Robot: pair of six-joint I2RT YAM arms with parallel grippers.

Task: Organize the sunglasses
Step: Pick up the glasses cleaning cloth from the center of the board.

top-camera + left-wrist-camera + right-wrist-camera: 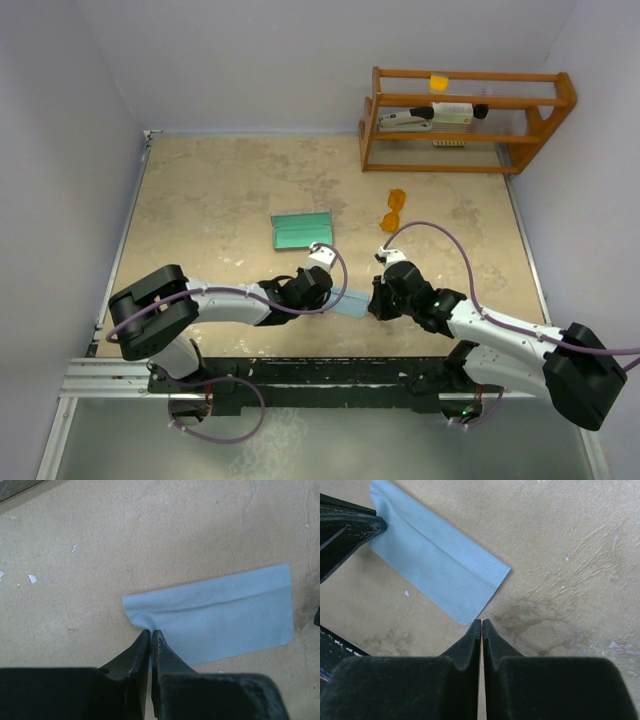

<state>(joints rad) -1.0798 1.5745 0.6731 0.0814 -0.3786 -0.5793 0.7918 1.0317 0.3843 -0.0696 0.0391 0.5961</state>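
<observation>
Cloth (225, 615), light blue with a crease along one long side, lay flat on the counter (220, 200) between my two sets of fingers. My left fingers (150, 633) were clenched on its near edge close to one corner, and the fabric puckered a little right at the tips. My right fingers (481, 625) were pressed together too, tips down at the opposite rounded corner of the cloth. From the wrist view I could not tell whether they had caught any fabric or only met the counter just beside it.

Sunglasses (393, 212), a small orange pair, sat on the counter beyond my right fingers, well apart from them and from the cloth, with neither arm touching them. Beyond my left fingers lay the case (302, 231), opened flat with its green lining up. Farther past the sunglasses, in the far right corner, stood a wooden rack (465, 120) with a few small items on its shelves.
</observation>
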